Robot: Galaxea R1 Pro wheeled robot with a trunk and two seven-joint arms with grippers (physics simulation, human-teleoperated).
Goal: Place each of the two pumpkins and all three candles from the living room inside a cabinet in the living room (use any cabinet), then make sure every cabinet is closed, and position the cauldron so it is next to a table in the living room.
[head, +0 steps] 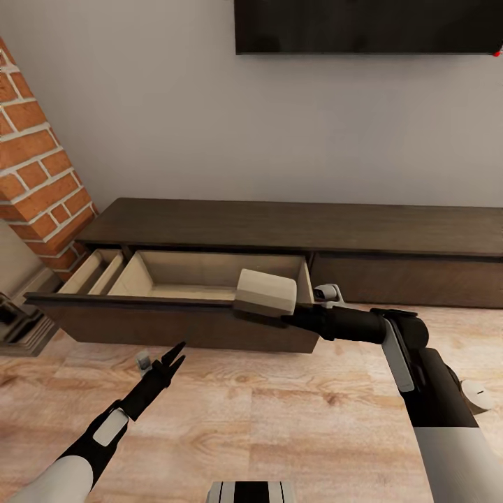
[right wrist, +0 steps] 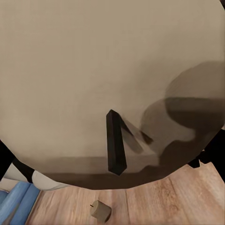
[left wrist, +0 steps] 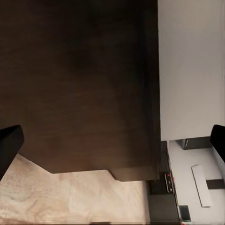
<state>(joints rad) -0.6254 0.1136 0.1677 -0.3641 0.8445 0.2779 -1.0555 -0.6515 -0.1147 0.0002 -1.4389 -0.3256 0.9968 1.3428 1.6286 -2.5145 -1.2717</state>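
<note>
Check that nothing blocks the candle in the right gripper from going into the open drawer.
Nothing visible does. The right gripper holds the candle at the front edge of the cabinet's open drawer, whose pale interior below looks bare.

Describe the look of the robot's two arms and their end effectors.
Both arms are white along the upper segments, turning black toward the wrist. The left end effector has two slim, pointed black fingers. The right end effector is black too, behind a grey-white panel along the forearm.

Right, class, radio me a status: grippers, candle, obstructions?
Right gripper shut on candle, held over open drawer. Left gripper open, low over the floor. Nothing blocking the drop.
</note>
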